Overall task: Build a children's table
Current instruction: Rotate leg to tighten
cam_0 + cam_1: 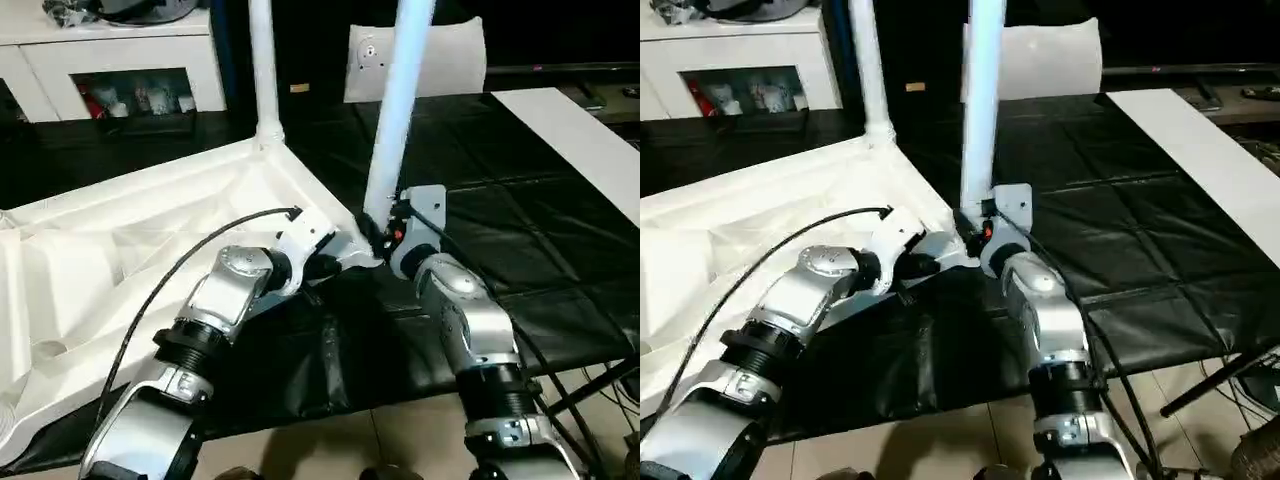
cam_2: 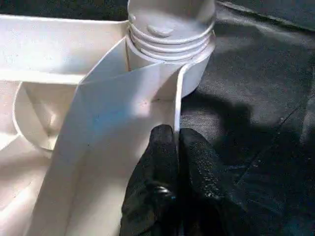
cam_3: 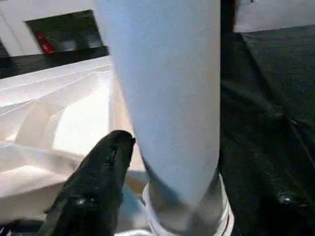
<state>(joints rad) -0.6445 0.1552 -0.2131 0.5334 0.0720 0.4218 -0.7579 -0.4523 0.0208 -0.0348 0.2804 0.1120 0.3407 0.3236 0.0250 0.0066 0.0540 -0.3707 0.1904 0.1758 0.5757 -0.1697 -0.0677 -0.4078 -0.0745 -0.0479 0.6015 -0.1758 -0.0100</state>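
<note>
The upturned tabletop (image 1: 150,250) fills the mat (image 1: 520,250) from nine o'clock to centre, with one leg (image 1: 263,70) seated at twelve. A second leg (image 1: 395,120) is going into the near corner socket (image 2: 172,34). The left gripper (image 2: 177,162) pinches the tabletop's rim beside that socket. The right gripper (image 1: 395,225) flanks this leg; its grip I cannot tell. Next, probably turn it home, then two more. A white sheet (image 1: 585,140) lies at two o'clock, clear.

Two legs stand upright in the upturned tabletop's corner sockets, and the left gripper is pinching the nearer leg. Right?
No. The left gripper pinches the tabletop rim beside the socket, not the nearer leg, as the left wrist view shows. Two legs do stand upright, the other behind.
</note>
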